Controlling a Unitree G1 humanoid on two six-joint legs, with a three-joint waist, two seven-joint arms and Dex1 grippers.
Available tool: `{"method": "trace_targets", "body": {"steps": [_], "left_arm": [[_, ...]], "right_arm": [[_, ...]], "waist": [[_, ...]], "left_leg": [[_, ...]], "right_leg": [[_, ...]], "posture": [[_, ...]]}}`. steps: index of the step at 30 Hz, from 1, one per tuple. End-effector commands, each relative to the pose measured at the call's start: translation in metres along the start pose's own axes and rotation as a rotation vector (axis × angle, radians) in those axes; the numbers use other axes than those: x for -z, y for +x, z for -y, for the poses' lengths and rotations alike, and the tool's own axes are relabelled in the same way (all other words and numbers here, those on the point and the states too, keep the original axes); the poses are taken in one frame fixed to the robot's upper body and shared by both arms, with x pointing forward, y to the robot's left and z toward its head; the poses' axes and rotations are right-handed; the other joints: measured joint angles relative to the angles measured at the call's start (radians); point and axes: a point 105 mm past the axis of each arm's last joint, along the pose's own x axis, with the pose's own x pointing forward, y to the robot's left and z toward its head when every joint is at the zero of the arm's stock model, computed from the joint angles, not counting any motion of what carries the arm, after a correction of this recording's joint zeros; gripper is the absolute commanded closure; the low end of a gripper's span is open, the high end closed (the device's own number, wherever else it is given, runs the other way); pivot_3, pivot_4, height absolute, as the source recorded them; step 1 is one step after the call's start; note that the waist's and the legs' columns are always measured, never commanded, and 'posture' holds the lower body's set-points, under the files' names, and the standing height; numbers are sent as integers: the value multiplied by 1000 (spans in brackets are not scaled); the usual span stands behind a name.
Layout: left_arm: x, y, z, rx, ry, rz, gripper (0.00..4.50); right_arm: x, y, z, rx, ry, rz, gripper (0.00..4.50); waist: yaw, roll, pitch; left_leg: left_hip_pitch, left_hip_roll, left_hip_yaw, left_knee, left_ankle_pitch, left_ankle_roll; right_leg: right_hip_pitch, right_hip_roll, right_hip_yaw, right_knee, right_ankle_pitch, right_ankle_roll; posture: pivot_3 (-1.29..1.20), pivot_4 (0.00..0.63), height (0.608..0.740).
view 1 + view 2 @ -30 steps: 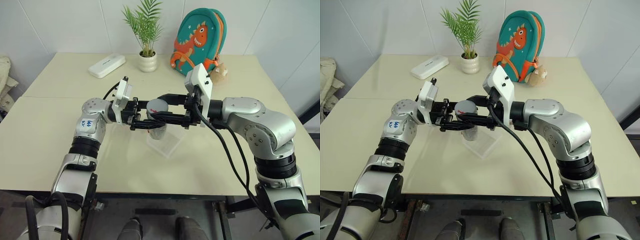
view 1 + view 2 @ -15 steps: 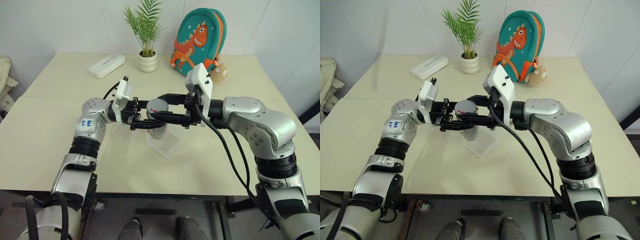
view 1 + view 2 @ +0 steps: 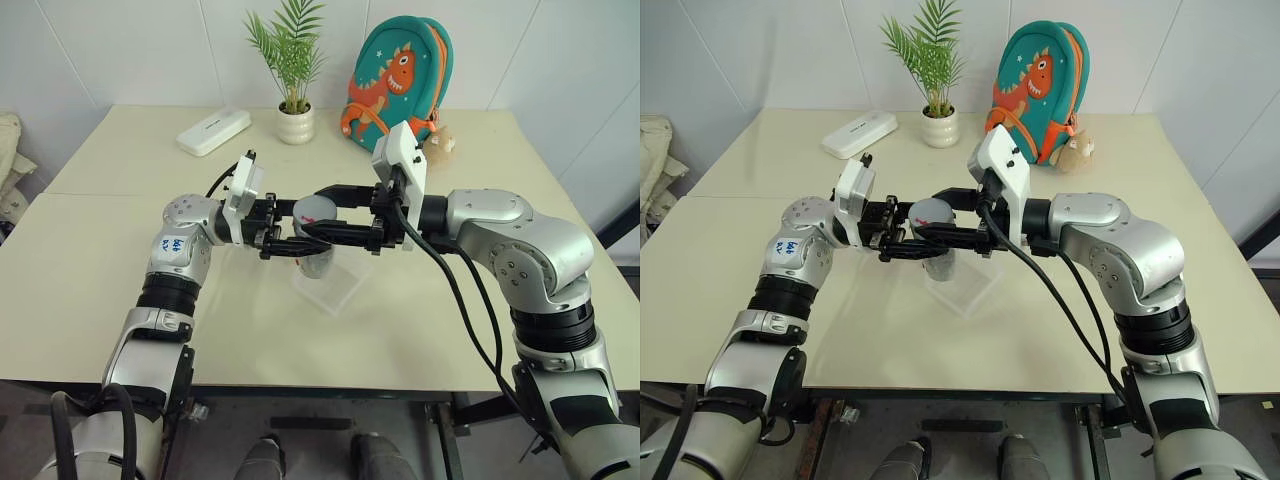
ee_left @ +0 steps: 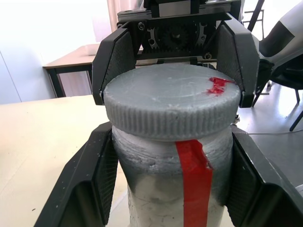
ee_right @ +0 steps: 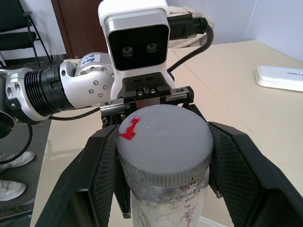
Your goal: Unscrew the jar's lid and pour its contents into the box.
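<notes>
Left tool (image 3: 300, 243) is clamped on the jar (image 4: 173, 189), held upright above the clear box (image 3: 333, 287). Right tool (image 3: 322, 212) is clamped on the grey lid (image 5: 163, 142), still on the jar.

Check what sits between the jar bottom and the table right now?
The clear box sits on the table right under the jar, seen in both eye views. Whether the jar touches it, I can't tell.
</notes>
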Motion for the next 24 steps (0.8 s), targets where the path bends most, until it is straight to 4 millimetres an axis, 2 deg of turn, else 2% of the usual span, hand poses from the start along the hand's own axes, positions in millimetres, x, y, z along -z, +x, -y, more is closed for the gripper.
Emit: {"method": "trace_targets", "body": {"steps": [1,12,24], "left_arm": [[9,5,18,123,-26,-26,1942],[19,4,23,134,-46,-81,1942],[20,-4,21,123,-43,-94,1942]], "right_arm": [[-44,-19,16,99,-154,124,1961],[-49,-21,20,88,-199,125,1961],[-49,-23,19,40,-212,109,1961]], "waist": [[0,0,0],[-1,0,0],[0,0,0]], "left_leg": [[0,0,0,0,0,0],[0,0,0,0,0,0],[0,0,0,0,0,0]], "right_leg": [[0,0,0,0,0,0],[0,0,0,0,0,0],[0,0,0,0,0,0]], "posture": [[0,150,740],[0,150,740],[0,150,740]]}}
